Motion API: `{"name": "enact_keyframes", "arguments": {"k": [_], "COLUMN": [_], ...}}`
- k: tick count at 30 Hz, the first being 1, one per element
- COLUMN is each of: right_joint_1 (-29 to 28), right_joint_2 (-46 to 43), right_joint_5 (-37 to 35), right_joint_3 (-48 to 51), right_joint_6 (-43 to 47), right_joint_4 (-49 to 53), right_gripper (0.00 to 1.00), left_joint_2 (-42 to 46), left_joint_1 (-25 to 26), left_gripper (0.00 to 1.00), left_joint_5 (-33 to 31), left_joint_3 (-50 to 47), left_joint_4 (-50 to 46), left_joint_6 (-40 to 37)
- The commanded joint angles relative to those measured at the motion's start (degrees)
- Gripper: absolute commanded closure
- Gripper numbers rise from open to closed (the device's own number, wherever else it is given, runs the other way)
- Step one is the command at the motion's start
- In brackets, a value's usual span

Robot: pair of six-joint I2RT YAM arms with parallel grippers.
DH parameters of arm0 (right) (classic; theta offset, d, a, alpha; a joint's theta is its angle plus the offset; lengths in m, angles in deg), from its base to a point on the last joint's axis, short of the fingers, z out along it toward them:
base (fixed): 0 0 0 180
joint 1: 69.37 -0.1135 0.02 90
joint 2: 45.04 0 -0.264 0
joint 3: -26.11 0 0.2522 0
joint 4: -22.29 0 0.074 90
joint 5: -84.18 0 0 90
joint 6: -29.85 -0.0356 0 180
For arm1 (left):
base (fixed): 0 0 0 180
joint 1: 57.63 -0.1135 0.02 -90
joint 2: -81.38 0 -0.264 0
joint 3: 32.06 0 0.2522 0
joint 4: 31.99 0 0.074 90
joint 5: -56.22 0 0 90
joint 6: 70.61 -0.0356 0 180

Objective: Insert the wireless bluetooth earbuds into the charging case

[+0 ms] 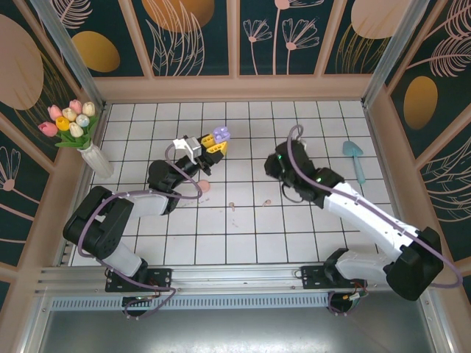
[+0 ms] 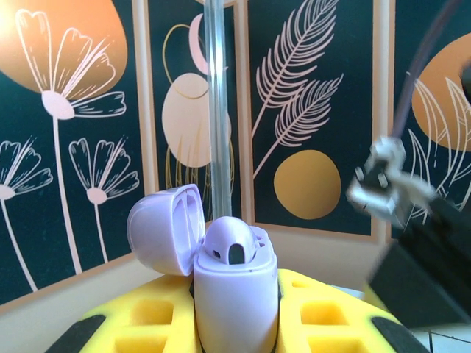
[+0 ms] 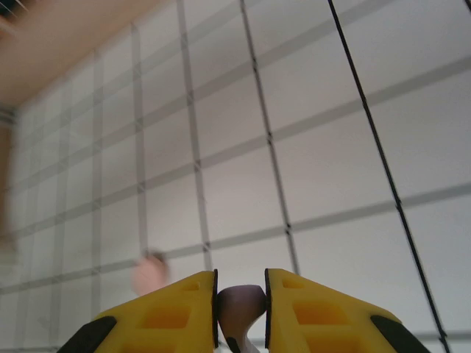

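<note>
- Left jaws clamp the purple charging case [image 2: 235, 294]; it stands upright, with its lid [image 2: 165, 228] open toward 10 o'clock.
- Right jaws are narrow and pinch one purple earbud [image 3: 241, 303]. I cannot tell which way its stem points.
- Top view: the case sits at 10 o'clock from the right jaws, near but apart.
- Judgement: the right arm carries the bud over, and the left arm presents the well.
- The pink things on the tabletop [image 1: 309, 243] are flat marks.

The charging case [image 2: 235, 294] is lilac, the fingers [image 2: 140, 323] yellow.
</note>
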Motion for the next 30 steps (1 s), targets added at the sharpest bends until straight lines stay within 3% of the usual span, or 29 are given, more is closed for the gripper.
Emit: {"name": "enact_keyframes", "arguments": {"k": [1,12,19,30], "right_joint_1": [1.8,3.2,2.9,0.6], "right_joint_2": [-0.1,7.4,9.9,10.7], "right_joint_5": [2.4,11.1,15.7,16.7], "right_joint_3": [-8.4,-26.3,-27.2,-25.3], "right_joint_6": [7.5,12.4,13.6,15.9], "right_joint_4": [-2.9,-8.4,-12.2,-14.9], "right_gripper": [0.78,0.78,0.78,0.77], "left_joint_2": [1.4,0.5,-1.2,-3.6], "left_joint_1": [-0.2,-0.1,0.0,0.3], "left_gripper": [1.00,1.00,1.00,1.00], "left_joint_5": [2.8,5.8,6.7,7.0], "left_joint_3": [2.5,7.8,11.6,13.8], "left_joint_4": [-1.4,-6.6,-7.7,-7.6], "left_joint_6": [-2.0,-5.4,-4.8,-4.0]}}
